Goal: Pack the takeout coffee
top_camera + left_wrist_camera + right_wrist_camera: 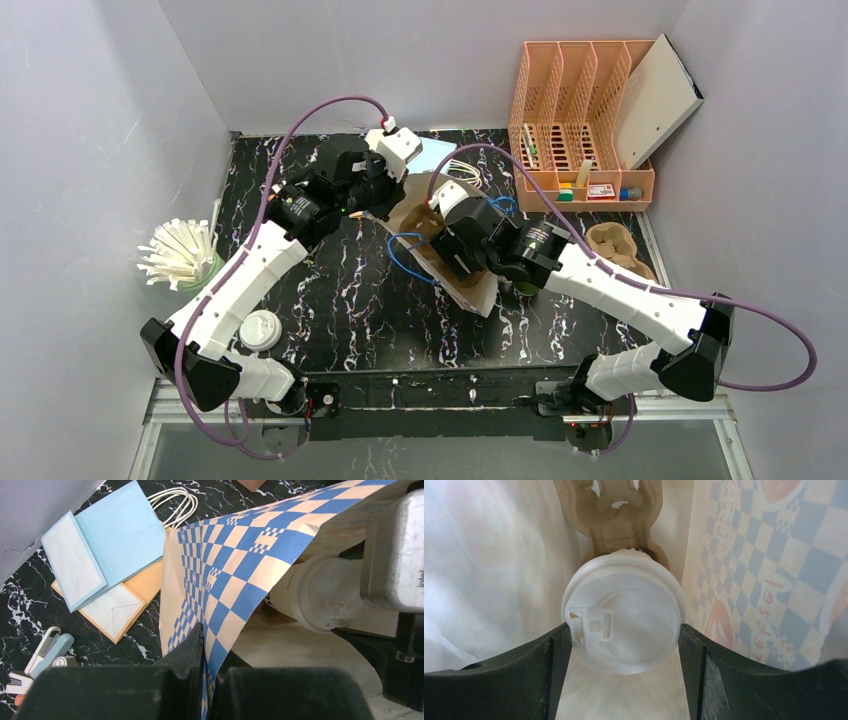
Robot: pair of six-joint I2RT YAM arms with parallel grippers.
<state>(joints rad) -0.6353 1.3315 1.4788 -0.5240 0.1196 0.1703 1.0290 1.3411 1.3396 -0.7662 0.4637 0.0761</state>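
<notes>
Held the takeout coffee (624,612) inside the checkered bag (220,565) with the right tool (624,632) clamped wide around it, probably to seat it in the carrier (616,515) deeper inside. Pinched the bag's rim with the left tool (211,664), propping it open.

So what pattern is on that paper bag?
The paper bag has a blue-and-tan checkerboard, clearest in the left wrist view.
</notes>
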